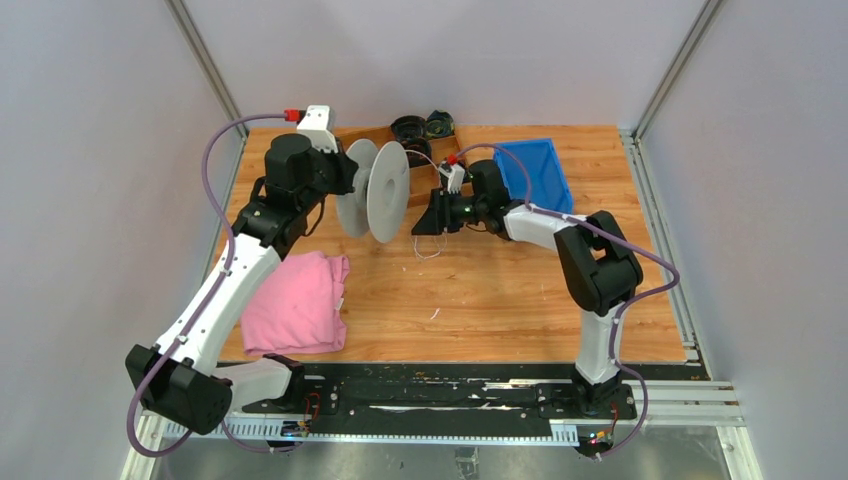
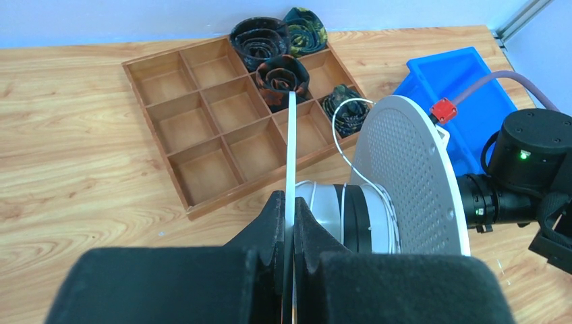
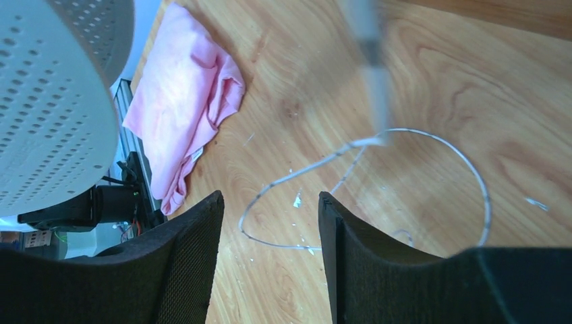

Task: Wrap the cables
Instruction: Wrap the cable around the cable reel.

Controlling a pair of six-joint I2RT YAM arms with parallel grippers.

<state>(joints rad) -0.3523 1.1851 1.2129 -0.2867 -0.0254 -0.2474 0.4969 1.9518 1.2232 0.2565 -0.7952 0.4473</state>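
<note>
Left gripper (image 2: 289, 202) clamped shut on the thin rim of one flange of the pale grey perforated plastic spool (image 2: 411, 172), which is held on edge above the wooden tabletop (image 1: 500, 300). A few turns of the thin white-grey cable (image 3: 351, 144) sit on the hub just right of the fingers. Right gripper (image 3: 270, 209) hovers near the other flange, jaws apart and empty; the cable's slack loops hang in the air below and ahead of it, clear of the fingers.
</note>
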